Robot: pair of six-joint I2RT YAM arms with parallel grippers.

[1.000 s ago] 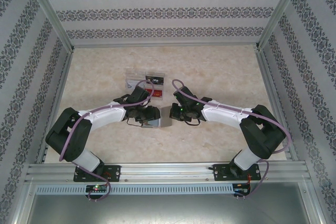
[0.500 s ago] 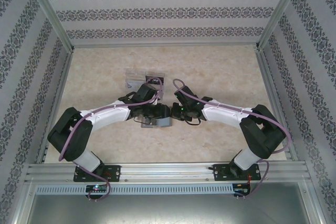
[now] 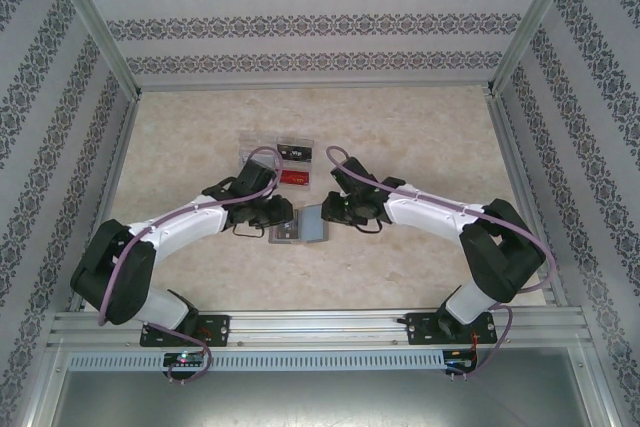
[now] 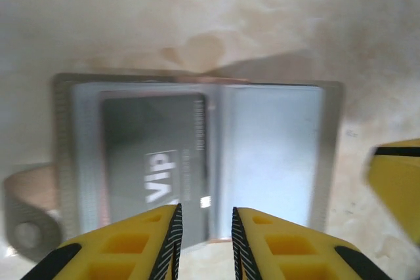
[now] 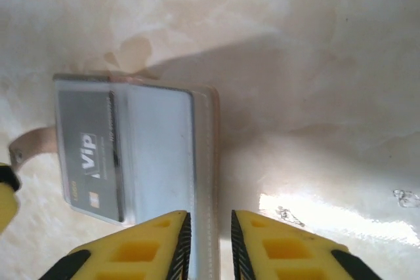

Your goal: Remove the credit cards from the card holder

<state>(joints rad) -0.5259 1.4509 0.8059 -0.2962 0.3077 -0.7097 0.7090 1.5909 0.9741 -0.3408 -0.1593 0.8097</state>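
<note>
The card holder lies open on the table between my two grippers. Its blue-grey inner slots face up, and a grey credit card printed "VIP" sits in the left half. My left gripper hovers at the holder's near edge, open by a narrow gap. My right gripper is open a little, over the holder's right edge. A red credit card and a black one lie at the tray behind.
A clear plastic tray stands just behind the grippers. The holder's tan strap with a snap sticks out to its left. Metal rails and patterned walls bound the marbled table, with free room to the right and at the back.
The card holder, held between both grippers a second ago, now lies open on the table. The right gripper has opened. The left jaws have narrowed and the left arm has drawn back.
</note>
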